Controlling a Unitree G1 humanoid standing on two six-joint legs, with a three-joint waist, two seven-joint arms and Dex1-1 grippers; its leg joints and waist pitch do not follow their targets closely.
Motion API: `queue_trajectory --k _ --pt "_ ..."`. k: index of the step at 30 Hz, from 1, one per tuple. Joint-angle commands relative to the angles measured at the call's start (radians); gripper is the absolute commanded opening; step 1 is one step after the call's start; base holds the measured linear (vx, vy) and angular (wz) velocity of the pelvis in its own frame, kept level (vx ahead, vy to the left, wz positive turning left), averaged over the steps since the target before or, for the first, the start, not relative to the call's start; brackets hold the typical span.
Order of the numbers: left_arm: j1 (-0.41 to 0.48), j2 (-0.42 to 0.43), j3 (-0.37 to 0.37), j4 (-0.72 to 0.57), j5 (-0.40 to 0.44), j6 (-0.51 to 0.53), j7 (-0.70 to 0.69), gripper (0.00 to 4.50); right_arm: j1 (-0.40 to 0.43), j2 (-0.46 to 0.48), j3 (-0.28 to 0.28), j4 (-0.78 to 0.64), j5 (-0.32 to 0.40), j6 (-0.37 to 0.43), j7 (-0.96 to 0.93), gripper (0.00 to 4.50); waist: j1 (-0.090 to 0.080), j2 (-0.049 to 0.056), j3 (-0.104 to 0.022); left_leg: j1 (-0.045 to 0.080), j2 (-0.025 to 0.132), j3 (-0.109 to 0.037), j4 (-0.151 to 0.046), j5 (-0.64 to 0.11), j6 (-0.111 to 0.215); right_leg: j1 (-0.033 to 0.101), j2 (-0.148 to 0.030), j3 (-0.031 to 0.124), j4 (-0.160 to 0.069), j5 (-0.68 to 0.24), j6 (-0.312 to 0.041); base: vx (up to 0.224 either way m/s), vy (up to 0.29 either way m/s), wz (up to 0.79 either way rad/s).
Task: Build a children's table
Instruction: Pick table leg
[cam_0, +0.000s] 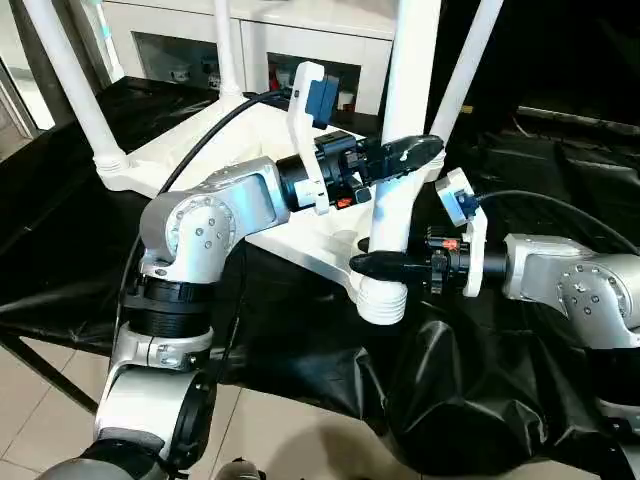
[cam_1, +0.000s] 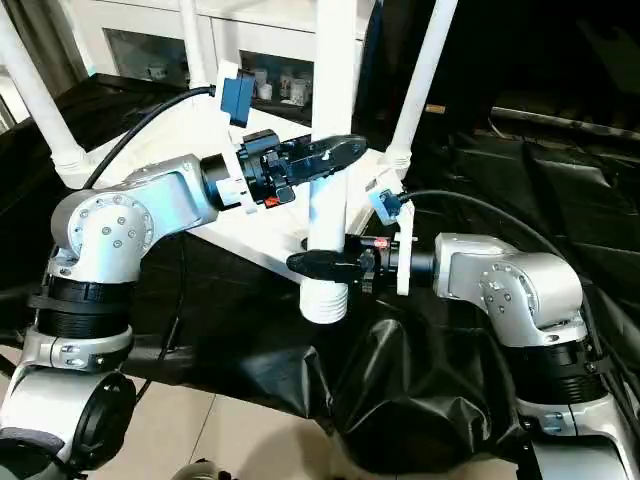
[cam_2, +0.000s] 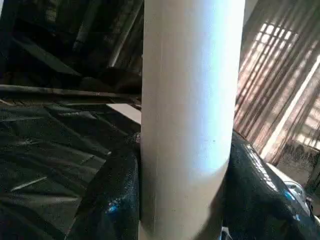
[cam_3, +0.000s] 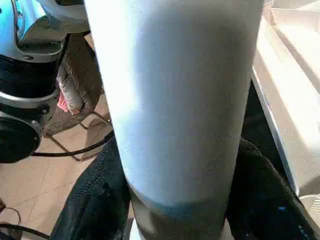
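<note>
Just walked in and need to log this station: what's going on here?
The robot is assembling an upturned white children's table on the black-draped surface. Both hands grip the nearest leg, held in the air, not yet in its corner socket: the left hand higher up, the right hand just above the leg's ribbed lower end. Three other legs already stand upright.

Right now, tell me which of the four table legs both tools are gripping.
The nearest leg, held in the air by the front corner closest to the robot. The left tool clamps it higher up, the right tool just above the leg's ribbed lower end; the other three legs stand untouched.
</note>
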Motion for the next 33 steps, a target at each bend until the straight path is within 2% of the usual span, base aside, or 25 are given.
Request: queue_trajectory --k 1,11,12,14,17,18,20,21,22,23,24,25,26,27,28,29,30,32,33 --pt "-0.018 0.000 -0.017 -0.017 -0.012 0.005 -0.023 1.84 -0.007 -0.019 -0.014 0.008 -0.005 0.010 -0.011 2.04 0.001 -0.011 -0.087 0.003 0.018 0.000 -0.058 -0.092 0.023 0.068 -0.065 0.049 -0.063 -0.343 -0.060 0.000 0.000 0.00" --pt "-0.023 -0.004 -0.007 -0.011 -0.014 0.001 -0.015 1.84 -0.007 -0.014 -0.020 0.014 -0.003 0.012 -0.023 1.97 0.001 -0.010 -0.088 0.003 0.018 -0.001 -0.058 -0.095 0.022 0.068 -0.064 0.048 -0.063 -0.342 -0.061 0.000 0.000 0.00" --pt "-0.028 -0.015 0.009 -0.001 -0.026 0.014 0.002 2.19 -0.006 -0.012 -0.024 0.014 -0.002 0.012 -0.027 1.97 0.001 -0.009 -0.088 0.004 0.018 0.000 -0.058 -0.095 0.022 0.068 -0.064 0.048 -0.063 -0.337 -0.064 0.000 0.000 0.00" --pt "-0.030 -0.024 0.027 0.006 -0.049 0.028 0.005 2.54 -0.004 -0.003 -0.035 0.014 0.001 0.007 -0.036 1.96 0.000 -0.009 -0.088 0.003 0.017 0.000 -0.057 -0.094 0.022 0.069 -0.064 0.048 -0.062 -0.338 -0.065 0.000 0.000 0.00" --pt "-0.032 -0.042 0.055 0.013 -0.062 0.012 0.025 2.56 -0.001 0.021 -0.063 0.017 0.013 -0.006 -0.057 1.96 0.001 -0.009 -0.088 0.003 0.017 0.000 -0.057 -0.095 0.023 0.068 -0.065 0.048 -0.063 -0.343 -0.070 0.000 0.000 0.00" --pt "-0.032 -0.047 0.060 0.021 -0.049 -0.013 0.035 2.86 -0.001 0.035 -0.079 0.018 0.021 -0.016 -0.067 1.96 0.002 -0.003 -0.089 0.004 0.018 -0.001 -0.057 -0.097 0.022 0.068 -0.065 0.047 -0.063 -0.339 -0.072 0.000 0.000 0.00" --pt "-0.032 -0.059 0.079 0.041 -0.044 -0.044 0.048 2.97 -0.002 0.063 -0.113 0.019 0.038 -0.027 -0.094 1.95 -0.001 -0.002 -0.089 0.005 0.017 -0.001 -0.058 -0.101 0.024 0.067 -0.064 0.047 -0.066 -0.334 -0.071 0.000 0.000 0.00" --pt "-0.029 -0.069 0.099 0.051 -0.054 -0.062 0.049 2.96 0.000 0.085 -0.141 0.018 0.053 -0.035 -0.120 1.95 0.001 0.009 -0.091 0.007 0.017 -0.002 -0.058 -0.104 0.019 0.067 -0.065 0.046 -0.064 -0.332 -0.077 0.000 0.000 0.00" --pt "-0.029 -0.083 0.130 0.062 -0.080 -0.071 0.048 2.95 0.003 0.105 -0.166 0.013 0.062 -0.043 -0.153 1.95 -0.005 0.016 -0.089 0.007 0.016 -0.001 -0.057 -0.113 0.017 0.064 -0.062 0.046 -0.070 -0.319 -0.081 0.000 0.000 0.00" --pt "-0.029 -0.089 0.144 0.067 -0.093 -0.071 0.049 2.95 0.004 0.112 -0.174 0.011 0.063 -0.045 -0.165 1.95 -0.004 0.009 -0.092 0.006 0.013 -0.001 -0.057 -0.115 0.016 0.070 -0.061 0.043 -0.067 -0.314 -0.086 0.000 0.000 0.00" --pt "-0.029 -0.089 0.145 0.067 -0.094 -0.071 0.049 2.95 0.004 0.112 -0.174 0.011 0.063 -0.045 -0.165 1.94 -0.003 0.009 -0.092 0.006 0.013 -0.001 -0.057 -0.112 0.016 0.070 -0.061 0.044 -0.065 -0.310 -0.087 0.000 0.000 0.00" --pt "-0.034 -0.103 0.176 0.082 -0.118 -0.086 0.055 2.95 0.009 0.122 -0.191 0.007 0.063 -0.053 -0.189 1.93 -0.002 0.025 -0.092 0.007 0.014 -0.003 -0.057 -0.111 0.016 0.069 -0.060 0.045 -0.063 -0.302 -0.091 0.000 0.000 0.00" --pt "-0.039 -0.117 0.207 0.098 -0.139 -0.103 0.065 2.95 0.016 0.131 -0.209 0.001 0.061 -0.058 -0.211 1.93 -0.005 0.027 -0.092 0.009 0.015 -0.002 -0.057 -0.115 0.017 0.067 -0.059 0.045 -0.068 -0.297 -0.094 0.000 0.000 0.00" --pt "-0.043 -0.124 0.227 0.112 -0.148 -0.120 0.073 2.95 0.021 0.138 -0.222 -0.002 0.059 -0.065 -0.228 1.93 -0.007 0.017 -0.092 0.007 0.012 0.000 -0.056 -0.123 0.019 0.070 -0.058 0.043 -0.068 -0.295 -0.097 0.000 0.000 0.00" --pt "-0.046 -0.127 0.243 0.127 -0.149 -0.143 0.077 2.95 0.027 0.145 -0.240 -0.006 0.054 -0.075 -0.252 1.93 -0.005 0.017 -0.093 0.007 0.010 0.000 -0.056 -0.122 0.022 0.071 -0.057 0.043 -0.069 -0.306 -0.091 0.000 0.000 0.00" --pt "-0.047 -0.124 0.255 0.142 -0.140 -0.175 0.074 2.95 0.035 0.155 -0.264 -0.012 0.045 -0.089 -0.289 1.93 -0.006 0.013 -0.092 0.007 0.010 0.001 -0.057 -0.121 0.024 0.069 -0.057 0.043 -0.073 -0.317 -0.084 0.000 0.000 0.00" --pt "-0.037 -0.096 0.233 0.152 -0.096 -0.208 0.048 2.95 0.047 0.150 -0.267 -0.020 0.008 -0.112 -0.322 1.93 -0.005 0.015 -0.093 0.008 0.009 0.000 -0.058 -0.119 0.023 0.070 -0.059 0.042 -0.074 -0.341 -0.068 0.000 0.000 0.00" --pt "-0.003 0.000 0.107 0.184 0.079 -0.306 -0.027 2.95 0.073 0.137 -0.254 -0.029 -0.075 -0.161 -0.380 1.93 -0.007 0.015 -0.091 0.012 0.010 -0.006 -0.065 -0.118 0.012 0.064 -0.055 0.042 -0.081 -0.392 0.003 0.000 0.000 0.00" --pt "0.017 0.062 0.015 0.208 0.184 -0.370 -0.075 2.95 0.088 0.129 -0.238 -0.031 -0.118 -0.187 -0.403 1.93 -0.011 0.011 -0.090 0.011 0.009 -0.005 -0.067 -0.119 0.010 0.064 -0.054 0.042 -0.084 -0.409 0.028 0.000 0.000 0.00"
